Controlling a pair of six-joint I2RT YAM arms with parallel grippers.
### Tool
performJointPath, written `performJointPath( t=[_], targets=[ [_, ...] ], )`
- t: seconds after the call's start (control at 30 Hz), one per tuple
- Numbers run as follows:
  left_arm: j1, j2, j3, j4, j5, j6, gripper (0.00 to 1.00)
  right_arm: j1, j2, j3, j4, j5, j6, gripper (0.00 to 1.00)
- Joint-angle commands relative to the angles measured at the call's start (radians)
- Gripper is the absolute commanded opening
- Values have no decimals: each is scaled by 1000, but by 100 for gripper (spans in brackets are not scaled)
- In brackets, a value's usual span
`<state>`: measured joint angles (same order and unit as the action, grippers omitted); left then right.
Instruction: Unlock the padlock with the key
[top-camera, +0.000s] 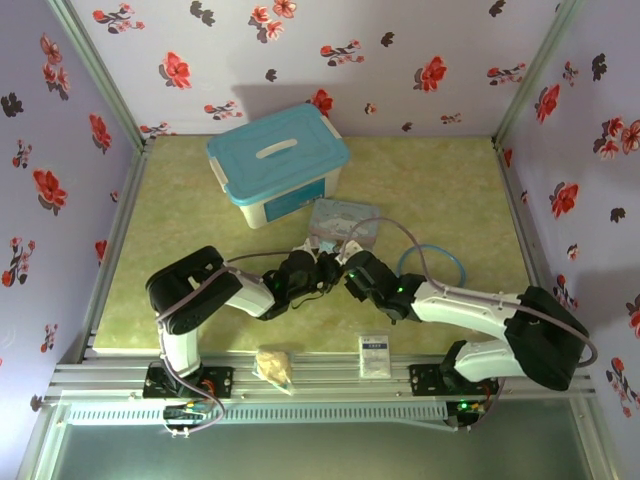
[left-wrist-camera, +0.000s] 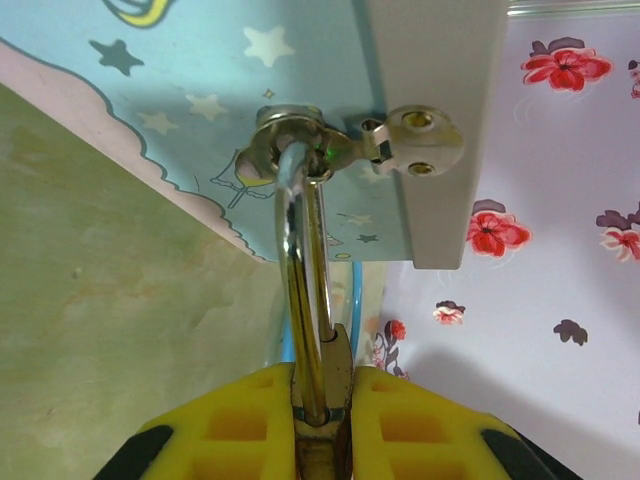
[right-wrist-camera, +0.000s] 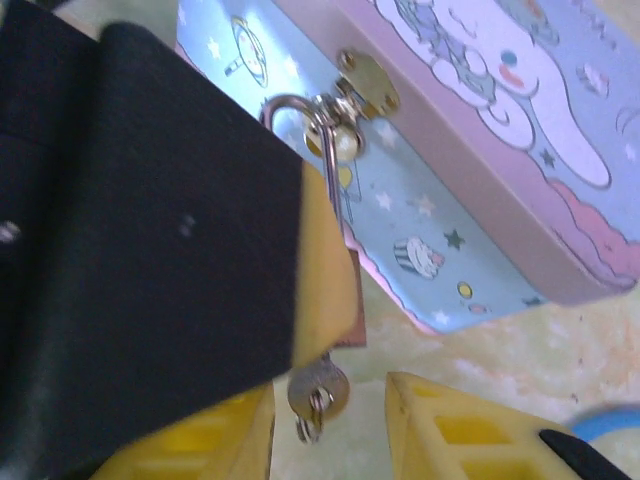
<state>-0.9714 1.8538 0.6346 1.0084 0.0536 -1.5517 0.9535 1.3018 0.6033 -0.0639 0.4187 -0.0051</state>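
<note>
The brass padlock (left-wrist-camera: 343, 365) hangs by its silvery shackle (left-wrist-camera: 300, 270) from the hasp (left-wrist-camera: 300, 135) of the pale blue cartoon tin (left-wrist-camera: 200, 100). My left gripper (left-wrist-camera: 322, 430) is shut on the padlock's body, with a yellow pad on each side. In the right wrist view that gripper's black finger (right-wrist-camera: 180, 250) covers most of the padlock (right-wrist-camera: 352, 300). The grey key (right-wrist-camera: 318, 388) sticks out below the padlock, a small ring on its head. My right gripper (right-wrist-camera: 330, 405) stands open around the key's head, and its fingers (right-wrist-camera: 450, 430) are apart from it. Both grippers meet in front of the tin (top-camera: 345, 225).
A white box with a blue lid (top-camera: 278, 160) stands behind the tin. A blue ring (top-camera: 432, 262) lies to the right of it. A tan lumpy bag (top-camera: 275, 365) and a white packet (top-camera: 375, 355) lie at the near edge. Flowered walls enclose the table.
</note>
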Motion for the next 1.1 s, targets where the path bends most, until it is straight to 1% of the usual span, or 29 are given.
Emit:
performJointPath(
  t=[0.0, 0.1, 0.17, 0.33, 0.47, 0.5, 0.57, 0.67, 0.73, 0.83, 0.9, 1.0, 1.07],
  targets=[
    [0, -57, 6, 59, 19, 33, 0, 12, 22, 9, 92, 91, -69, 33],
    [0, -63, 8, 63, 20, 33, 0, 18, 49, 15, 92, 79, -64, 31],
    [1, -67, 6, 60, 19, 33, 0, 25, 58, 3, 104, 58, -69, 33],
    [0, -82, 7, 49, 21, 41, 0, 33, 104, 14, 118, 94, -69, 30],
    [2, -89, 8, 43, 23, 38, 0, 54, 157, 35, 122, 180, -59, 22],
    [2, -90, 6, 46, 24, 34, 0, 55, 166, 33, 122, 194, -46, 22],
    [5, -89, 3, 48, 25, 32, 0, 55, 174, 32, 118, 202, -26, 21],
    [10, -94, -1, 45, 26, 34, 0, 53, 173, 17, 120, 205, 14, 14],
    [11, -93, -2, 45, 27, 35, 0, 53, 164, 1, 128, 205, 40, 13],
    [11, -88, 1, 48, 31, 33, 0, 40, 126, -44, 169, 132, 79, 12],
    [11, -84, 2, 47, 32, 32, 0, 7, 93, -78, 205, 35, 123, 12],
    [12, -81, 4, 52, 36, 29, 0, -50, 43, -126, 262, -76, 179, 11],
    [11, -77, 2, 59, 37, 23, 0, -107, 16, -158, 301, -211, 202, 11]
  ],
)
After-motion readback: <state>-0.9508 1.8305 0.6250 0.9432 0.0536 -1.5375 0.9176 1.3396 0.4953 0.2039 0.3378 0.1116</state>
